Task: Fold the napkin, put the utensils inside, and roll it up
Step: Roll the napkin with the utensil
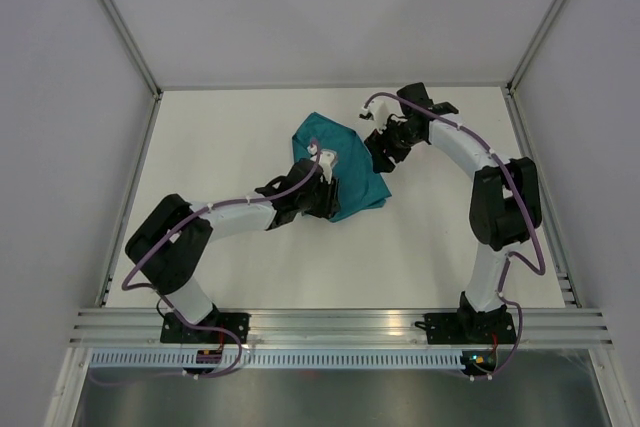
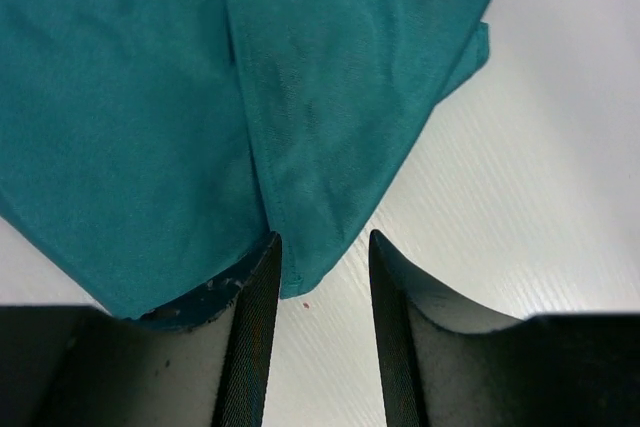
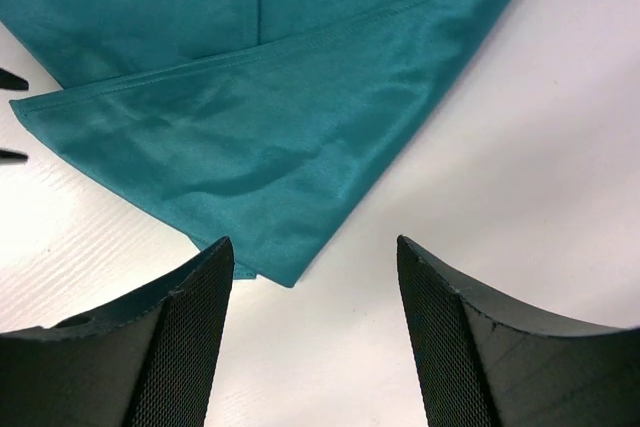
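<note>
The teal napkin (image 1: 355, 179) lies folded over on the white table, mid-table. My left gripper (image 1: 328, 195) is low over its near-left part. In the left wrist view its jaws (image 2: 322, 247) are open with a narrow gap, and a corner of the napkin (image 2: 300, 77) lies between the fingertips, unpinched. My right gripper (image 1: 381, 157) is at the napkin's far-right edge. In the right wrist view it (image 3: 315, 257) is wide open and empty, with a folded corner of the napkin (image 3: 250, 127) just beside its left finger (image 3: 200, 317). No utensils are in view.
White walls with metal frame posts (image 1: 120, 22) enclose the table on three sides. An aluminium rail (image 1: 330, 325) runs along the near edge by the arm bases. Bare white tabletop (image 1: 220, 137) surrounds the napkin.
</note>
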You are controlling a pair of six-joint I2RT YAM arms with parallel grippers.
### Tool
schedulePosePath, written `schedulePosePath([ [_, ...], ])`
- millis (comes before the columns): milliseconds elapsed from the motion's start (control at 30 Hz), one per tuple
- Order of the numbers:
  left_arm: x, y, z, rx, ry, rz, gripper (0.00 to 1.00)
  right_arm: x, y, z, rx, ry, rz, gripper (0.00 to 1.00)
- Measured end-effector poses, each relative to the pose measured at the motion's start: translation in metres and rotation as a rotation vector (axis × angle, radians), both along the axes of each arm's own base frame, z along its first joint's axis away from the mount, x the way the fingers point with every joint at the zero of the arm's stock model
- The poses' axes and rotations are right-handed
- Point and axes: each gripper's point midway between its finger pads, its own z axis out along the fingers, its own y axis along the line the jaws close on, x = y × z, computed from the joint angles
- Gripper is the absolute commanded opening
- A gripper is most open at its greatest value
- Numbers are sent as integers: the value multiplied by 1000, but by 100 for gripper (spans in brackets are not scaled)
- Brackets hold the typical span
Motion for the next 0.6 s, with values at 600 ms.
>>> schedulePosePath([
  [600,-13,11,-35,-19,241,96,42,5,-15,12,42,4,-64,71],
])
